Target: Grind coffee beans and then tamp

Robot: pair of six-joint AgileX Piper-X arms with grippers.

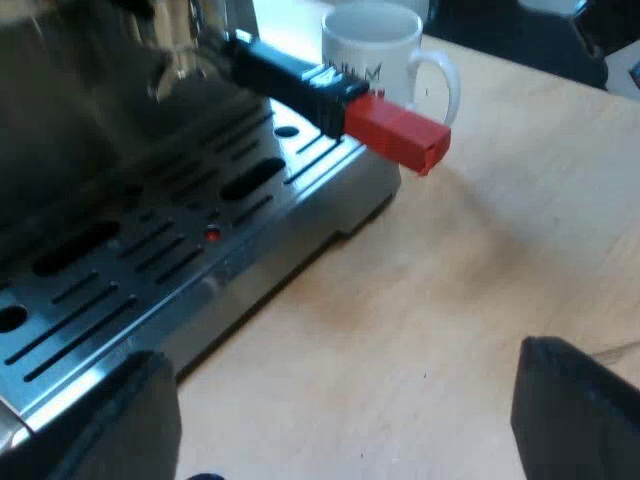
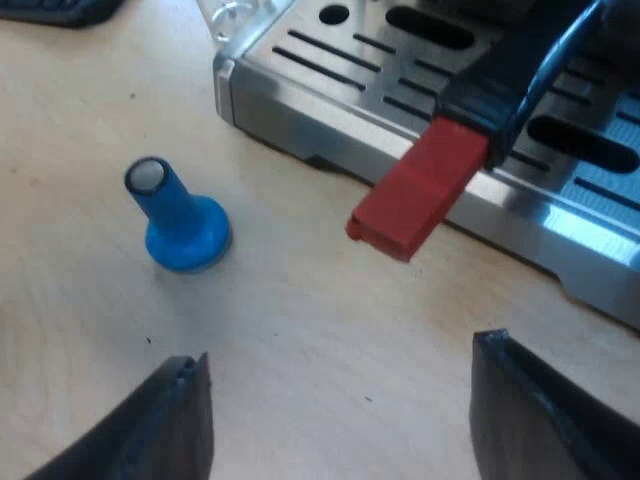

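The holder's dark handle (image 1: 285,75) sticks out from the espresso machine's front, its red end (image 1: 398,132) hanging past the drip tray (image 1: 150,260) over the wooden table. My left gripper (image 1: 340,420) is open, low over the table just off the tray's edge, nothing between its fingers. In the right wrist view the same red end (image 2: 415,190) projects over the tray's edge (image 2: 400,110). My right gripper (image 2: 340,410) is open below the red end with nothing held. A blue tamper (image 2: 177,220) stands on the table near the tray's corner.
A white mug (image 1: 375,50) stands on the table beyond the red end, handle facing away from the machine. A clear measuring glass (image 2: 235,18) sits at the tray's corner. Bare wooden tabletop (image 1: 500,270) lies around both grippers.
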